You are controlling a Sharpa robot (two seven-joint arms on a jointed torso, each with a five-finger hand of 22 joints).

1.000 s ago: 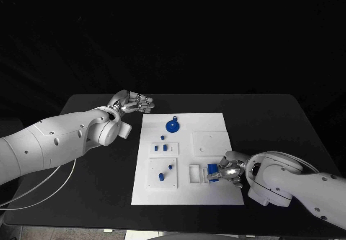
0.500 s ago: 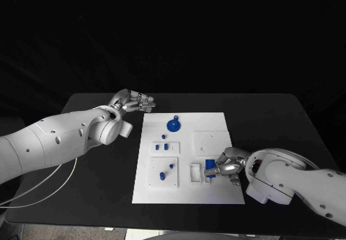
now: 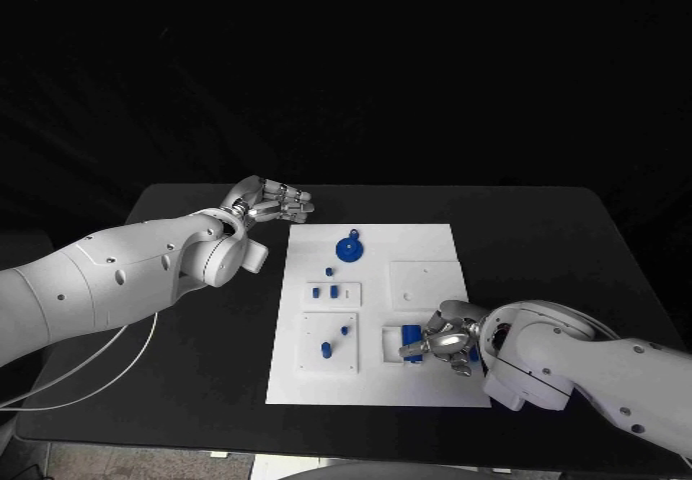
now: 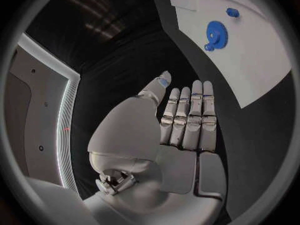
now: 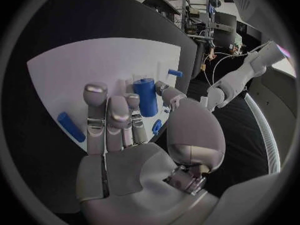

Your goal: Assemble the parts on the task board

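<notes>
The white task board [image 3: 433,385] lies mid-table. My right hand [image 3: 443,340] is over its near right part and pinches a level blue block [image 3: 414,338] between thumb and fingers, right beside a white slot frame [image 3: 391,344]. The right wrist view shows that blue block [image 5: 145,96] against the fingertips [image 5: 132,101] of the right hand [image 5: 134,135]. My left hand [image 3: 271,204] hovers off the board's far left corner, fingers stretched out, holding nothing; the left hand [image 4: 181,130] lies flat in its wrist view. A blue gear [image 3: 348,248] lies at the far end of the board [image 4: 250,70].
Small blue parts sit in a left panel [image 3: 327,293] and on a nearer panel [image 3: 330,347]. A bare square panel [image 3: 424,283] lies right of them. A loose blue piece [image 5: 70,126] lies on the board near my right hand. Black table [image 3: 577,250] surrounds the board.
My right hand has shifted slightly left with the blue block, staying beside the white slot frame. The left hand has stayed put.
</notes>
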